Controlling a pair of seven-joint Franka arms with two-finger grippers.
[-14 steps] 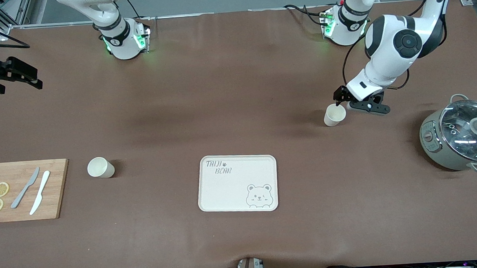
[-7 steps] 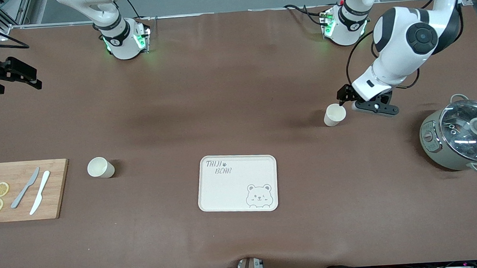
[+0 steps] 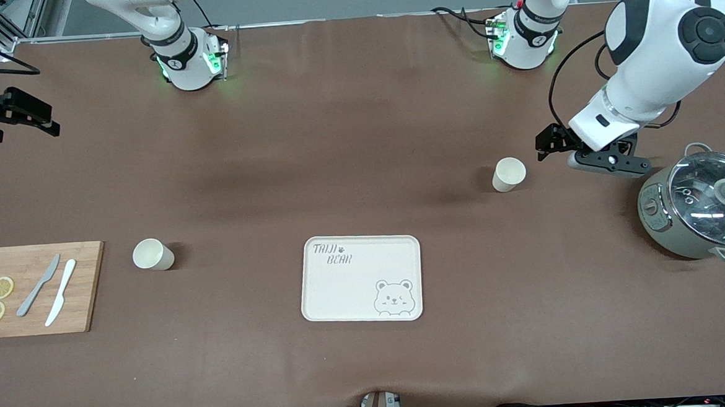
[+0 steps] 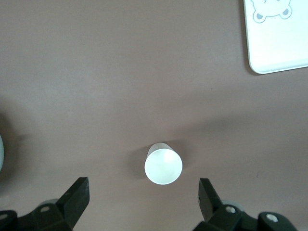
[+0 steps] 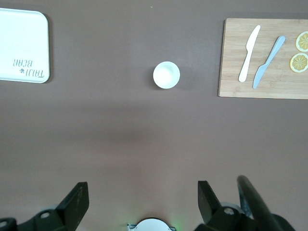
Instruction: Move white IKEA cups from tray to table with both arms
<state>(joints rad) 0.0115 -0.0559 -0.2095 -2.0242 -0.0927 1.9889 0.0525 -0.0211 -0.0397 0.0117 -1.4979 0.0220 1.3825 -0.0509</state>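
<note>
One white cup [image 3: 508, 174] stands upright toward the left arm's end of the table, farther from the front camera than the bear tray [image 3: 361, 278]. My left gripper [image 3: 574, 154] hangs open and empty over the table between this cup and the pot. In the left wrist view the cup [image 4: 163, 166] shows just ahead of the open left gripper [image 4: 144, 197], apart from both fingers. The other white cup [image 3: 152, 254] stands beside the cutting board. My right gripper [image 3: 23, 125] hangs open high over the right arm's end of the table. The right wrist view shows that cup [image 5: 166, 74] well below the right gripper [image 5: 143, 199].
A grey-green pot with a glass lid [image 3: 697, 204] stands at the left arm's end. A wooden cutting board [image 3: 35, 289] holds two knives and lemon slices at the right arm's end. The tray [image 5: 21, 45] lies between the two cups, nearer the front camera.
My left gripper has drawn away from the cup's rim toward the pot, staying open. The cup stays in place. The right arm has hardly moved.
</note>
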